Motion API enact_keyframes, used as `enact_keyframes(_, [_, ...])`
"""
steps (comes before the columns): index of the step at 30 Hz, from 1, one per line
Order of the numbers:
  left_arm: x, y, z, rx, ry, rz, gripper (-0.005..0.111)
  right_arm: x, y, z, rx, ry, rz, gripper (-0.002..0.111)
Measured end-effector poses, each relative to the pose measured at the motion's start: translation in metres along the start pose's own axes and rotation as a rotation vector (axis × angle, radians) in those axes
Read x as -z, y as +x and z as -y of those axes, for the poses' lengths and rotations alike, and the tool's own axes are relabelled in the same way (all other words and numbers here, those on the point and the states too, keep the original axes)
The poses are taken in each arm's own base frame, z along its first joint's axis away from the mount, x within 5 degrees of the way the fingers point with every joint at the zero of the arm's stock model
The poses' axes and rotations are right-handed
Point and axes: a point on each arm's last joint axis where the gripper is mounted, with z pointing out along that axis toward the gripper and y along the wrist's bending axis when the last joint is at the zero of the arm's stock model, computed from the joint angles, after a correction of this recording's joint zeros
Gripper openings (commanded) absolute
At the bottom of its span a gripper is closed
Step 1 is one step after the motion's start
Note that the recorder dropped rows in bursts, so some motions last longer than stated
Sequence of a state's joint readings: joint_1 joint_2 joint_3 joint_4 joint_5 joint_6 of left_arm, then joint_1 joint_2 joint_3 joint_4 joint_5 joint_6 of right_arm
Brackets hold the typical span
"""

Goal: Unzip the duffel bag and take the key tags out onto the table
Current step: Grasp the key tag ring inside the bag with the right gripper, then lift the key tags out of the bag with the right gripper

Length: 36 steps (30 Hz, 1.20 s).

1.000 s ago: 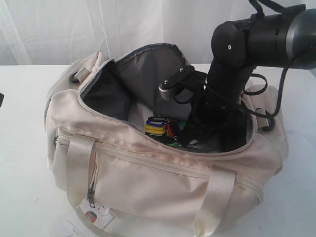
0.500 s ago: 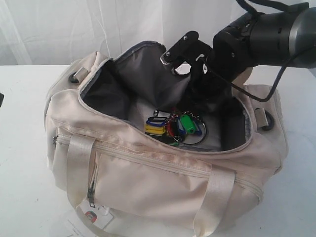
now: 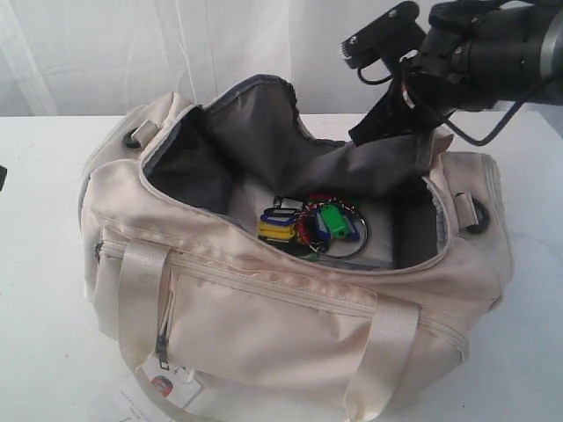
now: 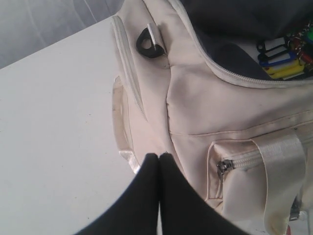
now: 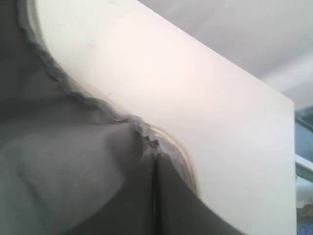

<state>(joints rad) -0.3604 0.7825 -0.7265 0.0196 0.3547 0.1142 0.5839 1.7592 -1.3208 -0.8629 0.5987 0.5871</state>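
The cream duffel bag (image 3: 264, 316) lies unzipped on the white table (image 3: 40, 316), its grey lining showing. The key tags (image 3: 310, 225), blue, yellow, red and green on a metal ring, rest on the bag's floor; the left wrist view catches them too (image 4: 282, 55). My right gripper (image 3: 357, 138) is shut and hangs above the bag's far rim, clear of the tags. In the right wrist view its tips (image 5: 154, 149) meet beside the puckered rim, with the grey lining pinched between them. My left gripper (image 4: 159, 155) is shut and empty, beside the bag's end (image 4: 195, 107).
A paper hangtag (image 3: 167, 389) lies on the table at the bag's front corner. Black strap rings (image 3: 134, 138) sit at each end of the bag. Webbing handles (image 3: 141, 290) hang down the front. A white curtain backs the table.
My right gripper has risen out of the bag, up and to the right, without the key tags. The tags stay on the bag's floor, now uncovered. The left gripper's earlier state is not shown.
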Motion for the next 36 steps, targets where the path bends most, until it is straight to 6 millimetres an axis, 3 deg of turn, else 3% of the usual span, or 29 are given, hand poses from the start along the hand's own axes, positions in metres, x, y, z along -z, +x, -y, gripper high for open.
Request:
enact_keyframes(3, [0.000, 0.000, 0.000, 0.000, 0.000, 0.000, 0.000, 0.018, -0.005, 0.010, -0.048, -0.005, 0.023, 0.000])
enact_keyframes(8, [0.000, 0.000, 0.000, 0.000, 0.000, 0.000, 0.000, 0.073, -0.021, 0.023, -0.144, -0.156, 0.154, 0.000])
enact_keyframes(10, [0.000, 0.000, 0.000, 0.000, 0.000, 0.000, 0.000, 0.092, -0.019, 0.022, -0.112, -0.256, 0.133, 0.000])
enact_keyframes(14, [0.000, 0.000, 0.000, 0.002, 0.001, 0.000, 0.000, 0.106, 0.002, 0.001, 0.030, -0.540, -0.077, 0.000])
enact_keyframes(17, [0.001, 0.000, 0.000, 0.003, 0.002, 0.002, 0.000, 0.099, 0.015, -0.019, 0.101, -0.705, -0.217, 0.000])
enact_keyframes(22, [0.001, 0.000, 0.000, 0.003, 0.002, 0.001, 0.000, 0.062, 0.017, -0.032, 0.060, -0.662, -0.254, 0.002])
enact_keyframes(23, [0.001, 0.000, 0.000, 0.003, 0.002, 0.001, 0.000, 0.053, 0.018, -0.034, 0.047, -0.639, -0.263, 0.006])
enact_keyframes(26, [0.001, 0.000, 0.000, 0.003, 0.002, 0.001, 0.000, 0.022, 0.027, -0.043, 0.009, -0.591, -0.327, 0.034])
enact_keyframes(28, [0.001, 0.000, 0.001, 0.010, 0.006, 0.002, 0.000, 0.004, 0.034, -0.047, -0.020, -0.574, -0.363, 0.045])
enact_keyframes(31, [0.001, 0.000, 0.001, 0.017, 0.010, 0.003, 0.000, -0.015, 0.039, -0.041, -0.067, -0.544, -0.369, 0.046])
enact_keyframes(36, [0.001, 0.000, 0.001, 0.023, 0.013, 0.004, 0.000, -0.027, 0.045, -0.036, -0.075, -0.523, -0.387, 0.046])
